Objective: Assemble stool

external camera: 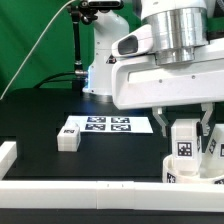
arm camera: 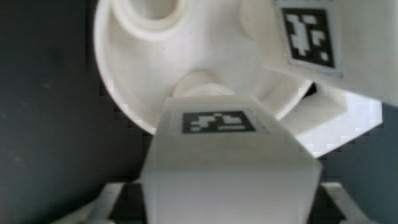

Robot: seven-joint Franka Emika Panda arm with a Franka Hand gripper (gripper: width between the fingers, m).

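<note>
**Stool leg (external camera: 186, 142) gripped in the jaws, right at the seat (external camera: 197, 172)**

We note the jaws closed on one short blocky leg (arm camera: 222, 150), pinched by its two sides. That grip leaves the leg's far end clear of the jaws, and its tag faces the wrist camera. The arm (external camera: 165, 60) hangs low over the bench (external camera: 35, 120) toward the exterior view's right, near the front rail (external camera: 90, 188).

The round seat (arm camera: 151, 75) sits directly beyond the held leg. In the wrist view the leg's far end runs up to the seat's pale face. We cannot tell whether the two touch or stand just apart.

The leg is held end-first toward the seat, but we cannot tell whether it is already in a socket there. The side grip keeps the jaws clear of that end. The seat lies close to the rail, which may brace it against sliding under a push.

A second leg (external camera: 68, 136) lies loose on the bench, well apart toward the exterior view's left. It is just beside the marker board (external camera: 107, 124) and is not yet fitted.
</note>
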